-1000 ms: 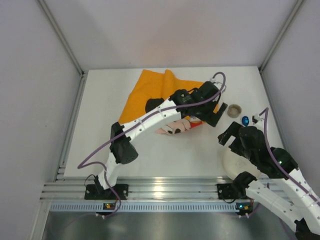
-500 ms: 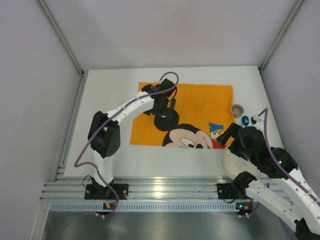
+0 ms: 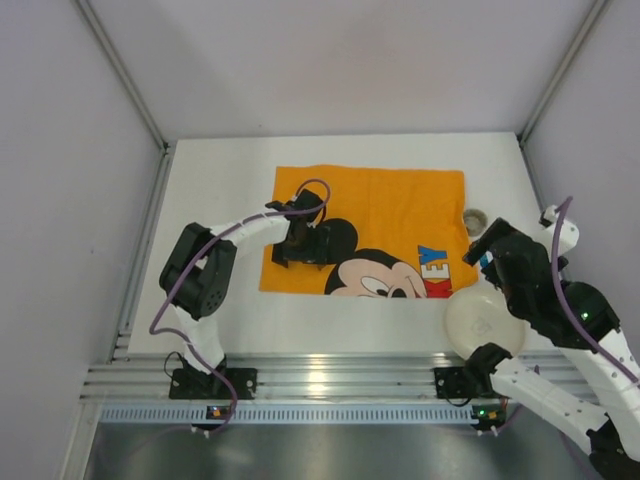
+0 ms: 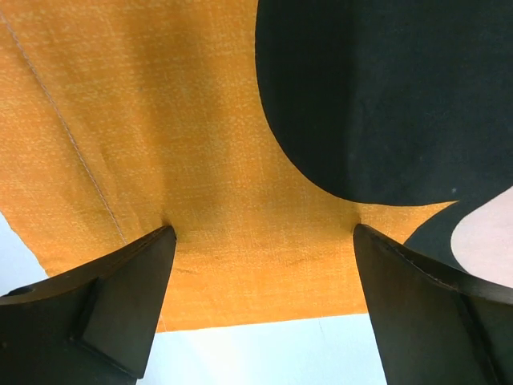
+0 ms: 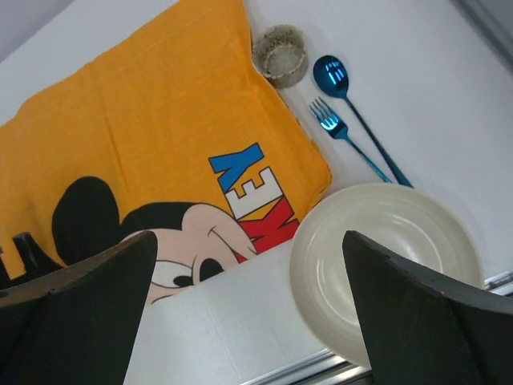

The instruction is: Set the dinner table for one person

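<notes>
While left fingers (image 4: 120, 305) spread over cloth (image 4: 160, 120), right fingers (image 5: 417, 305) gape above dinner table (image 3: 215, 185).

Mickey Mouse cloth (image 4: 160, 120) up close: woven fabric, coarse weave, matt, stitch line showing; black print flat, no shine. Dinner table (image 3: 210, 190): plain white, smooth, matt. Plate (image 5: 385, 265) at cloth's 4 o'clock: cream, smooth w/ soft sheen; ceramic or plastic, can't tell. Fork (image 5: 327, 119) & spoon (image 5: 333, 74): blue metal, glossy. Cup (image 5: 280, 54) at 2 o'clock: speckled, rough-looking, matt. Left gripper (image 4: 263, 228), fingers (image 4: 120, 309): matt black plastic. Rail (image 3: 330, 375) at 6 o'clock: ribbed metal, shiny.
</notes>
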You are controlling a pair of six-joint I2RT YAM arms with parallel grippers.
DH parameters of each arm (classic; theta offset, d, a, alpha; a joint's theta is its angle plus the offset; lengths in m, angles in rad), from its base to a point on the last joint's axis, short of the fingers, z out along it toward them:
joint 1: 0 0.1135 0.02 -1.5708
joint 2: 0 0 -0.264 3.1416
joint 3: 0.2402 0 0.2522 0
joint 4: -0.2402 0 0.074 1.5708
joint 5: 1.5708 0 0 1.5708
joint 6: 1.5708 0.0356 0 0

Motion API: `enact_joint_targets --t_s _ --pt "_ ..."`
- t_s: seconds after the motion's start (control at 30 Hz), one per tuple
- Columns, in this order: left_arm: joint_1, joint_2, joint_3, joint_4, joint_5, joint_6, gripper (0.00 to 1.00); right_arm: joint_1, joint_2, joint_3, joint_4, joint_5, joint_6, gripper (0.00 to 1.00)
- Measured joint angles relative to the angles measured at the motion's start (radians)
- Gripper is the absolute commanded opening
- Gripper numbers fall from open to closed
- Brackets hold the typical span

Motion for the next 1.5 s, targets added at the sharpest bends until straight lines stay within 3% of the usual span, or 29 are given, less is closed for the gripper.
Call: enact_joint_targets --t_s 0.2,0.47,0.77,0.97,1.1,1.27,1.3,1.5 --pt "0.020 -0.082 -0.112 0.102 0.016 -0.018 0.98 -0.055 0.233 0.093 0.008 0.015 -0.173 1.00" --pt "0.065 -0.203 -0.255 0.113 0.005 -0.026 0.98 -0.470 0.599 0.130 0.107 -0.363 -0.391 1.00" --pt "0.071 -0.244 -0.262 -0.048 -0.028 -0.068 0.99 -0.730 0.770 0.175 0.234 -0.640 -0.483 0.99" --pt "0.071 -0.322 -0.028 -0.195 -0.033 -0.085 0.99 -0.862 0.931 0.272 0.296 -0.690 -0.506 0.88" --pt "0.071 -0.407 0.095 -0.221 -0.033 -0.094 0.98 -0.877 1.026 0.289 0.312 -0.716 -0.511 0.73" --pt "0.071 -0.508 0.074 -0.272 -0.034 -0.116 0.99 -0.877 1.146 0.307 0.319 -0.729 -0.521 0.58" --pt "0.071 -0.523 0.056 -0.278 -0.034 -0.120 0.99 -0.877 1.168 0.314 0.320 -0.729 -0.521 0.49" --pt "0.071 -0.578 -0.042 -0.332 -0.059 -0.145 0.99 -0.877 1.253 0.387 0.334 -0.730 -0.529 0.46"
